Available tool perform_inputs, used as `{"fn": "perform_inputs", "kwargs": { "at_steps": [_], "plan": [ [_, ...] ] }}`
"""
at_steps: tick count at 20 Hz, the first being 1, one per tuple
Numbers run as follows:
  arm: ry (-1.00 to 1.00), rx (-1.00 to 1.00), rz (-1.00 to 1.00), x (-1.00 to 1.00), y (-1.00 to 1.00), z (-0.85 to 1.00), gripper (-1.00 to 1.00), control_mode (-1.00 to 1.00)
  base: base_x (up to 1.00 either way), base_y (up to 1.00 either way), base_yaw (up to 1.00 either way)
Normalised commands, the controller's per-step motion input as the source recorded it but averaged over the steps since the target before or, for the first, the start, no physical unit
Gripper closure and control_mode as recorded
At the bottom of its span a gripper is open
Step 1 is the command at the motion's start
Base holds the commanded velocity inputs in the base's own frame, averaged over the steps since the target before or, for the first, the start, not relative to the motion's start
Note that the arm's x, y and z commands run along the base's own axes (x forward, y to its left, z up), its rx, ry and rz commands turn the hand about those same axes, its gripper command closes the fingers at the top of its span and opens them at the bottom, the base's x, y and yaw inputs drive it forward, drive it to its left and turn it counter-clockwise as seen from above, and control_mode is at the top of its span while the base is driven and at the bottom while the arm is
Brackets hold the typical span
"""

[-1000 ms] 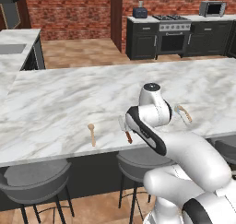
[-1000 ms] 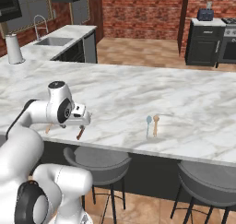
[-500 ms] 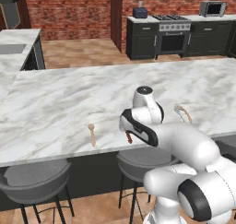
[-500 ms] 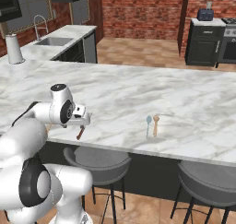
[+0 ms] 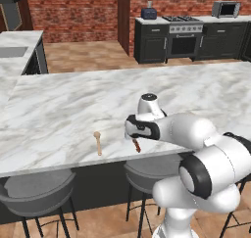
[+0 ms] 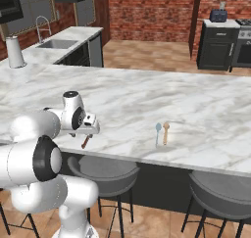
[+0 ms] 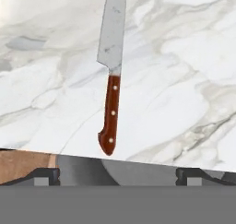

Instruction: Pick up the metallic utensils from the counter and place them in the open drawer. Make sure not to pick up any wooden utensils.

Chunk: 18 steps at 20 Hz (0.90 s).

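1. The knife (image 7: 110,85) lies flat on the white marble table (image 5: 73,109), close to its near edge, reddish-brown handle toward the edge and blade pointing away across the slab.
2. The gripper (image 7: 118,174) hangs right over the knife, jaws spread wide, empty, one tip either side of the handle end, not touching it.
3. Left of the knife sits a wooden spoon (image 5: 98,142), apart from it.
4. Further right, a tan spoon (image 6: 166,132) lies just beside a pale blue spoon (image 6: 158,132).
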Motion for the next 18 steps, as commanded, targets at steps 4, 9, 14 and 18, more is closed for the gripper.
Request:
{"fn": "perform_inputs", "kwargs": {
  "at_steps": [4,9,14,18],
  "plan": [
    [0.01,0.0,0.0,0.33,0.01,-0.36,-1.0,-1.0,0.0,0.0,0.0],
    [0.0,0.0,0.0,0.28,0.08,-0.34,-1.0,-1.0,0.0,0.0,0.0],
    [0.0,0.0,0.0,0.14,0.12,-0.28,-1.0,-1.0,0.0,0.0,0.0],
    [0.0,0.0,0.0,0.0,0.02,-0.21,-1.0,-1.0,0.0,0.0,0.0]
  ]
}}
